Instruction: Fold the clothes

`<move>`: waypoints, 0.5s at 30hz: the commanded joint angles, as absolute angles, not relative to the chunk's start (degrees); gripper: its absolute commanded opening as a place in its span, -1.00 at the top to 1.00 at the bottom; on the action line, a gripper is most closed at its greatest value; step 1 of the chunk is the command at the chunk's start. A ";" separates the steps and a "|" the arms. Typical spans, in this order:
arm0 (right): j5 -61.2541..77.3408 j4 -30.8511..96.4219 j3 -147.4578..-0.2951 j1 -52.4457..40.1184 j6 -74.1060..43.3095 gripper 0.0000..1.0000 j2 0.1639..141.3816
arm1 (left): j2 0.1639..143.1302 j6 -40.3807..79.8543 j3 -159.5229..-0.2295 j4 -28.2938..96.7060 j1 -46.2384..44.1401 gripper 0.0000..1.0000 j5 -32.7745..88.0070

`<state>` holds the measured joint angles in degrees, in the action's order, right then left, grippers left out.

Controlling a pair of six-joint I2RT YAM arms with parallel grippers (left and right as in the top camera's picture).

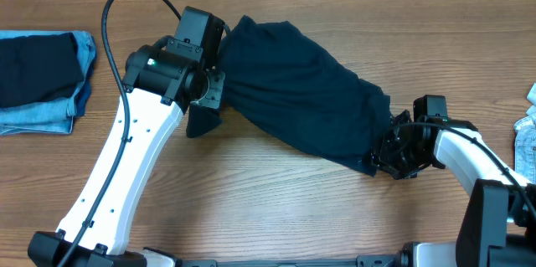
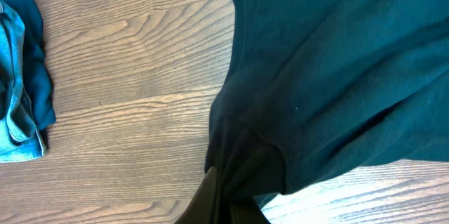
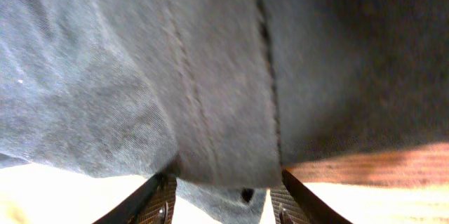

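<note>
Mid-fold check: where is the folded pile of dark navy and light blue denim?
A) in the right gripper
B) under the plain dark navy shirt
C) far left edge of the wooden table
C: the overhead view shows the folded denim pile at the far left edge of the wooden table, apart from the dark navy shirt stretched between the left gripper and right gripper.

Shirt [image 1: 301,91] lies between left pincer [image 1: 213,91] and right pincer [image 1: 387,150]; stacked clothes [image 1: 42,79] farther left.
</note>
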<state>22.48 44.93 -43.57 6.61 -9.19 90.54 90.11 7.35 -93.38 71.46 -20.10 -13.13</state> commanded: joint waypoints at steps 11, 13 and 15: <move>23.66 42.39 -43.33 6.44 -8.54 0.63 90.00 | 89.89 6.83 -95.02 71.81 -19.84 0.92 -13.91; 23.66 42.24 -43.35 6.44 -8.54 0.73 90.00 | 89.89 6.85 -95.02 71.94 -19.86 0.92 -13.89; 23.68 42.52 -43.62 6.44 -8.54 0.87 90.00 | 89.89 6.83 -95.02 72.01 -19.84 0.92 -13.89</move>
